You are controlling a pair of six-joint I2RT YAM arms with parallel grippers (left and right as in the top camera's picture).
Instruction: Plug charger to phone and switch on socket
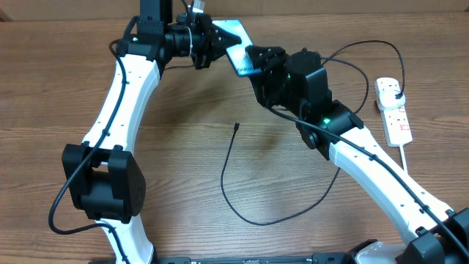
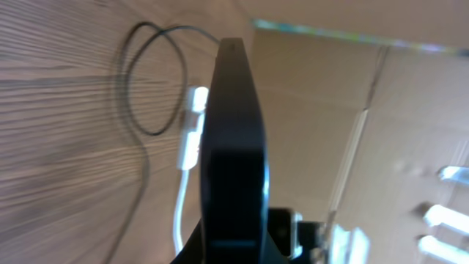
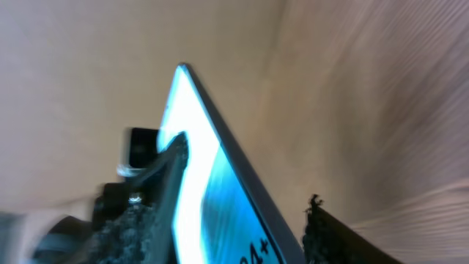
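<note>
Closest to the lens, the slim rectangular blue-teal-screened phone [image 3: 212, 198] is being held aloft, pinched by the left gripper [image 1: 215, 41]. Its other end is being straddled by the fingers [image 3: 139, 220] of the right gripper [image 1: 254, 63]; whether they are pressing cannot be told. The thin black charger cable's connector tip [image 1: 237, 126] is lying ungripped on the wooden table [image 1: 73, 95], well apart from the phone. The small white socket strip [image 1: 393, 110] is lying far to the phone's right. A drop is being risked if one grip is released before the other is secured.
</note>
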